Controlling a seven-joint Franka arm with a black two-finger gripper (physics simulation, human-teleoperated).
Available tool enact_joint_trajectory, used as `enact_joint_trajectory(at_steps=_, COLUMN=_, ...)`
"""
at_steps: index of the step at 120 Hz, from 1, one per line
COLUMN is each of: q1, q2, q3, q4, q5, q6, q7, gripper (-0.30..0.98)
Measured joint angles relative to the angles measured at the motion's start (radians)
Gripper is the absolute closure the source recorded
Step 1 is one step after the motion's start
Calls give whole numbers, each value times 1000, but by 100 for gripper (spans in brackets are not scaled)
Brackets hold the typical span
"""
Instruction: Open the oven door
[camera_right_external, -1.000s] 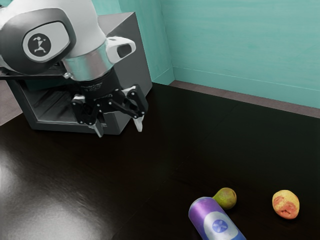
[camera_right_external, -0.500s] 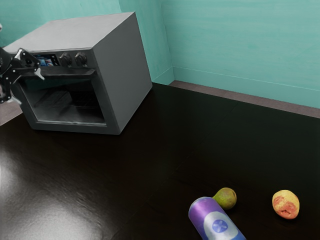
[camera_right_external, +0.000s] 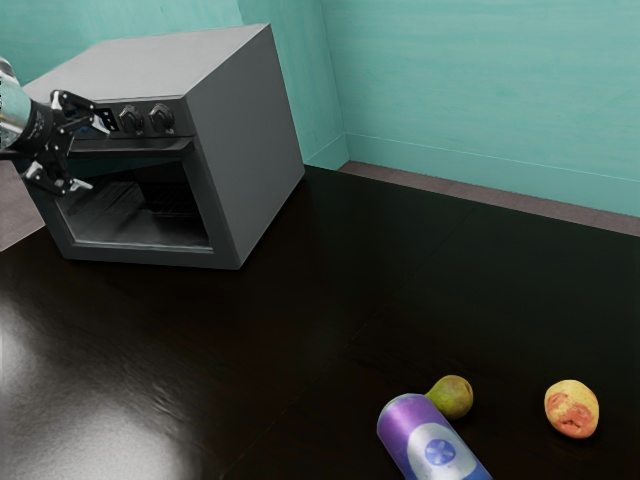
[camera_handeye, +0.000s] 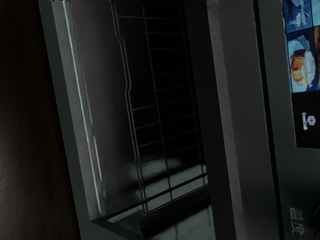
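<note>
In the exterior view, my gripper (camera_right_external: 91, 155) is at the left, its fingers spread one above the other and pointing toward the oven's front. From this side it overlaps the left end of the door handle (camera_right_external: 165, 146); contact with it cannot be made out. The grey oven (camera_right_external: 235, 130) has its door (camera_right_external: 213, 215) shut, with a dark window. In the wrist view, the window shows a wire rack (camera_handeye: 159, 105) behind it, beside the handle bar (camera_handeye: 240, 120) and the lit display (camera_handeye: 302, 57). Nothing is held between the fingers.
The black table (camera_right_external: 330, 300) extends in front of the oven. Toward the exterior view's lower right lie a purple can (camera_right_external: 425, 440), a green pear (camera_right_external: 453, 397) and a yellow-red fruit (camera_right_external: 572, 409). A teal wall (camera_right_external: 480, 90) rises behind.
From in front of the oven, my hand first swung to the exterior view's left edge, then came slightly back and turned its fingers toward the oven. The oven and the other objects have stayed put.
</note>
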Motion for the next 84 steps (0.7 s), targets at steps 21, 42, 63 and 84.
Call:
enact_joint_trajectory(at_steps=21, q1=-2, q2=30, q3=0, q4=26, q5=-9, q6=36, q7=-40, gripper=0)
enact_joint_trajectory(at_steps=42, q1=23, q2=83, q3=-2, q4=78, q5=-13, q6=52, q7=-67, gripper=0)
enact_joint_trajectory(at_steps=63, q1=51, q2=107, q3=-4, q4=90, q5=-16, q6=59, q7=-88, gripper=0)
enact_joint_trajectory(at_steps=84, q1=48, q2=123, q3=-9, q4=89, q5=-14, q6=65, q7=-103, gripper=0)
